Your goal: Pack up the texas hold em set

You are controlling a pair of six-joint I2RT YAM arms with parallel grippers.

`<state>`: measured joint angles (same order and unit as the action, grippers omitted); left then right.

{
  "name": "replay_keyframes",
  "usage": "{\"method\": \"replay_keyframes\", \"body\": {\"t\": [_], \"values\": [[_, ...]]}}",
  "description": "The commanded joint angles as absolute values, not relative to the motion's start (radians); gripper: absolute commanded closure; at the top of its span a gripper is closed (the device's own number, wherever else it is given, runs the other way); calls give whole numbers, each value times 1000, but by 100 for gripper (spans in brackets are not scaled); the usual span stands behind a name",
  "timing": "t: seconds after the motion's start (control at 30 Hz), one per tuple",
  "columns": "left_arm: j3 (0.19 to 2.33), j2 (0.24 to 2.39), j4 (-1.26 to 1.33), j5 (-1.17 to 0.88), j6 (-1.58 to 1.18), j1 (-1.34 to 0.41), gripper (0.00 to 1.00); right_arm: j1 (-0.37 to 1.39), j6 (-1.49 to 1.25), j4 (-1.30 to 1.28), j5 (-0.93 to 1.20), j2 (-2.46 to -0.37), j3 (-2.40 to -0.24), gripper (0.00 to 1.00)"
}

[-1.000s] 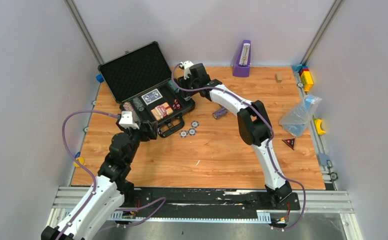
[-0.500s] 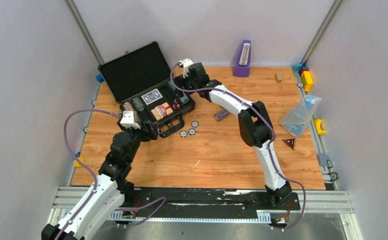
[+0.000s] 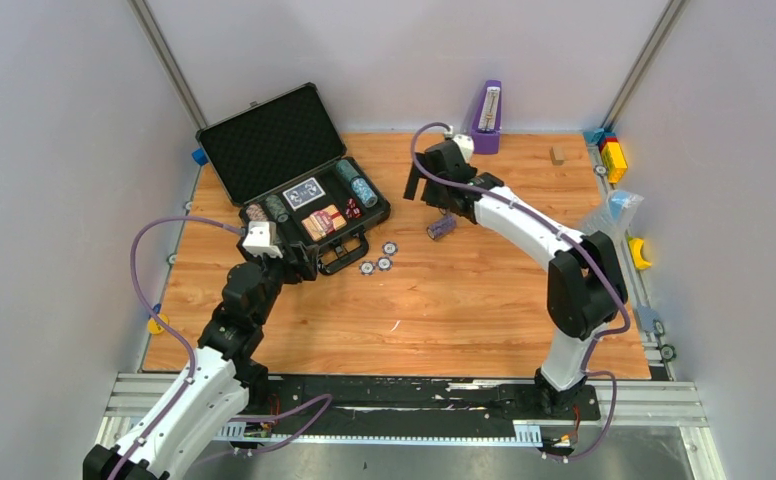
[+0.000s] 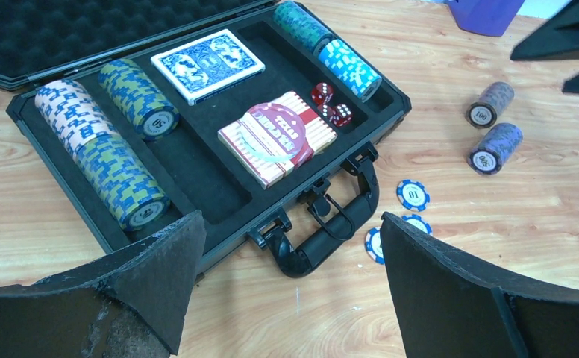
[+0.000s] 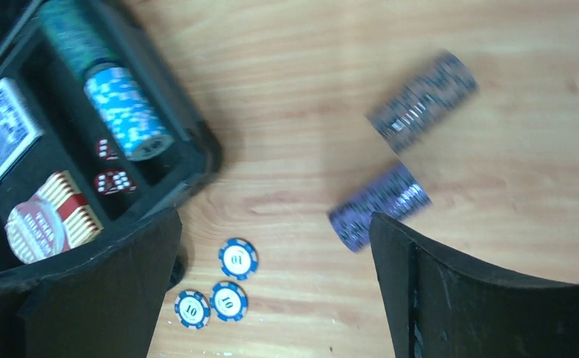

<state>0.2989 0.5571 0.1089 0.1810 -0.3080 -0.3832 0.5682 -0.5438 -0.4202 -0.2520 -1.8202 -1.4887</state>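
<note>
Swung clear of the briefcase's [image 3: 264, 145] right end, the right gripper [image 3: 422, 188] now hangs spread and empty over open wood right of the case, above two purple chip rolls [image 5: 380, 205]. The left gripper [image 4: 290, 224], jaws wide and empty, hovers at the case's near edge; three loose chips [image 3: 377, 259] lie beside its handle.

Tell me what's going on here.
A poker set is being packed. The open case already holds chip rolls, two decks and red dice. The right gripper, open and empty, hovers over two purple rolls lying on the table beside the case. The left gripper, also open and empty, sits by the case's handle, near three loose blue chips.
</note>
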Motion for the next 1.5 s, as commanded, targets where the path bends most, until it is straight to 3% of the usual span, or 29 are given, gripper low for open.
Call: {"method": "replay_keyframes", "body": {"t": [0.0,0.23,0.53,0.63,0.7,0.8,0.87,0.9,1.17,1.27,1.47], "values": [[318,554,144,164,-311,-382,5,486,-871,-541,-301,-1758,-1374,0],[315,550,137,164,-310,-382,5,355,-1097,-373,-51,-1761,-1183,7],[315,570,143,168,-307,-382,5,348,-1120,-359,109,-1920,-1267,9],[320,581,146,165,-306,-382,5,349,-1128,-362,120,-1938,-1272,16],[321,585,147,164,-305,-382,5,348,-1124,-369,116,-1936,-1276,30],[321,585,146,164,-305,-382,5,348,-1095,-372,87,-1905,-1275,64],[323,584,145,164,-307,-382,5,351,-1017,-360,134,-1887,-1306,97],[323,580,143,164,-307,-382,5,355,-932,-360,178,-1882,-1342,100],[305,541,148,170,-310,-382,5,502,-540,-312,206,-1845,-1550,100],[302,541,145,173,-316,-382,6,526,-380,-254,400,-1930,-1676,100],[290,517,140,208,-316,-382,6,561,-220,-202,406,-2117,-1914,100]]}}
